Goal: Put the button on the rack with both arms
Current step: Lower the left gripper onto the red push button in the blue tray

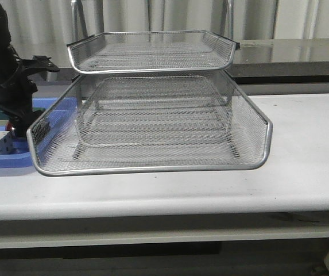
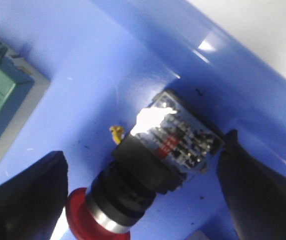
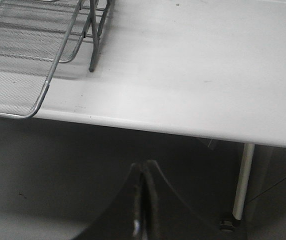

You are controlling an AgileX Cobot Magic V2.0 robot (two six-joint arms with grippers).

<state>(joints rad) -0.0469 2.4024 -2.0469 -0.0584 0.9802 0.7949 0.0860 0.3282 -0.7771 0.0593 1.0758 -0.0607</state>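
Closest to us, in the left wrist view, the small push-button switch with a red mushroom head, silver collar and black-and-blue body [image 2: 150,172] lies on its side on the floor of a flat blue plastic tray [image 2: 108,65], just beside the tray's raised wall. The left gripper [image 2: 143,200] hangs over it with its two black fingers [image 2: 25,192] spread wide, one on each side of the button and neither touching it. A green block [image 2: 3,95] sits apart from the button in the same tray.

From the front we see only a bit of the button: the left arm's black gripper [image 1: 16,123] covers the rest, lowered into the blue tray at the table's left end. This view alone gives us the whole three-tier silver wire-mesh rack with a chrome frame [image 1: 153,115], standing just right of the tray, its lowest tray slid out toward us.

The right wrist view shows the right gripper [image 3: 142,200] with its dark fingers pressed together on nothing, held out past the table's front edge, with one corner of the rack in sight.

The white table [image 1: 302,172] is smooth with faint scuffs. Behind it we see a dark counter [image 1: 290,54] and pale curtains [image 1: 153,14]; below, a grey floor [image 3: 43,165].
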